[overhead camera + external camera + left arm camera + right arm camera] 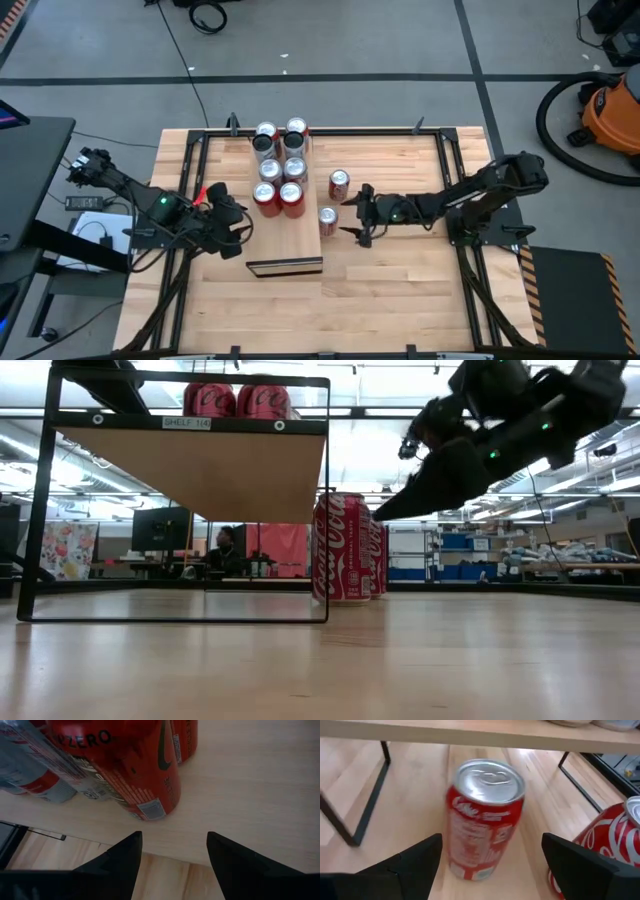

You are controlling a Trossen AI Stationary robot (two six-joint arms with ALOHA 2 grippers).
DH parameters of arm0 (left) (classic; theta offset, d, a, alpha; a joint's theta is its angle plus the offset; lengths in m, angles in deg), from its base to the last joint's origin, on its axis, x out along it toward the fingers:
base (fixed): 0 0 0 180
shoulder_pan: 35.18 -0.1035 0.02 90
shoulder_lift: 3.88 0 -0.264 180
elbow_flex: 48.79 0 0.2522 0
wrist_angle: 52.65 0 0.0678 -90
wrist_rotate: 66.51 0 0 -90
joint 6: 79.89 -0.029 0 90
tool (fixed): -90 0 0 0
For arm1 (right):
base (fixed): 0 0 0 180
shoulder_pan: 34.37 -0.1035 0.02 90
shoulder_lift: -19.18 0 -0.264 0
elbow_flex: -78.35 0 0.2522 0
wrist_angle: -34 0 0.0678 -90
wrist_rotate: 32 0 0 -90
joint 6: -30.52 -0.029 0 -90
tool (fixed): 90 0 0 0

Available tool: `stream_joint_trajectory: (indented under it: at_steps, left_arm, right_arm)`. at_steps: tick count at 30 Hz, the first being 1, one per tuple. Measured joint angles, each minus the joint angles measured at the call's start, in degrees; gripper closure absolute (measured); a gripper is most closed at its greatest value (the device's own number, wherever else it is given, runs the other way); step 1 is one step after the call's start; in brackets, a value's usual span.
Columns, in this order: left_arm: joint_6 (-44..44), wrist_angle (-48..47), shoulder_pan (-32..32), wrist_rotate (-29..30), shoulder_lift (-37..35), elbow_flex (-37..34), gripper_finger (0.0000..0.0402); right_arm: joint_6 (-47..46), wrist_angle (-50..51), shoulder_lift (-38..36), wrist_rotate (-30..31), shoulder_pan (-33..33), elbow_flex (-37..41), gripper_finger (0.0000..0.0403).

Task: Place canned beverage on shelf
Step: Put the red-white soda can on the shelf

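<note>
The shelf [290, 235] is a long pale wood board on a dark frame standing on the table. Several cans [280, 165] stand on its far half, the nearest two red. Two red Coca-Cola cans stand upright on the tabletop right of the shelf: a nearer one [327, 221] and a farther one [339, 184]. My right gripper [352, 215] is open just right of the nearer can [485, 820], which stands ahead of its fingers, untouched. My left gripper [240, 222] is open at the shelf's left edge, short of a red can [130, 770] on top.
The shelf's dark frame legs [367, 795] stand on the table beside the nearer can. The farther can also shows in the right wrist view [615, 840]. In the low view the shelf top [190, 460] sits well above the table, with the table cans [345, 548] beside it.
</note>
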Motion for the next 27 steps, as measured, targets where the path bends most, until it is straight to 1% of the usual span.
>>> stream_joint_trajectory:
  at_steps: [4,8,12,17,20,22,27]
  left_arm:
    - [-0.1,0.1,0.0,1.4,0.0,0.0,0.0168]
    - [-0.1,0.0,0.0,1.5,0.0,0.0,0.0168]
    - [-0.1,0.0,0.0,1.5,0.0,0.0,0.0168]
    - [-0.1,0.0,0.0,1.5,0.0,0.0,0.0168]
    - [0.0,0.0,0.0,1.5,0.0,0.0,0.0168]
    - [0.0,0.0,0.0,1.5,0.0,0.0,0.0168]
    - [0.2,0.0,0.0,1.5,0.1,0.0,0.0168]
  right_arm:
    - [0.4,-2.5,3.2,-5.0,2.2,-0.3,0.0028]
    - [1.7,-6.5,7.7,-7.3,3.5,-1.2,0.0006]
    - [3.0,-9.9,12.0,-8.6,4.3,-3.1,0.0008]
    - [3.1,-10.3,17.2,-9.4,4.8,-6.8,0.0005]
    - [1.1,-10.5,19.1,-8.4,4.7,-8.5,0.0019]
    - [-0.9,-10.4,19.8,-7.1,4.4,-9.0,0.0037]
    - [-9.0,-9.6,19.9,0.6,2.1,-9.0,0.0088]
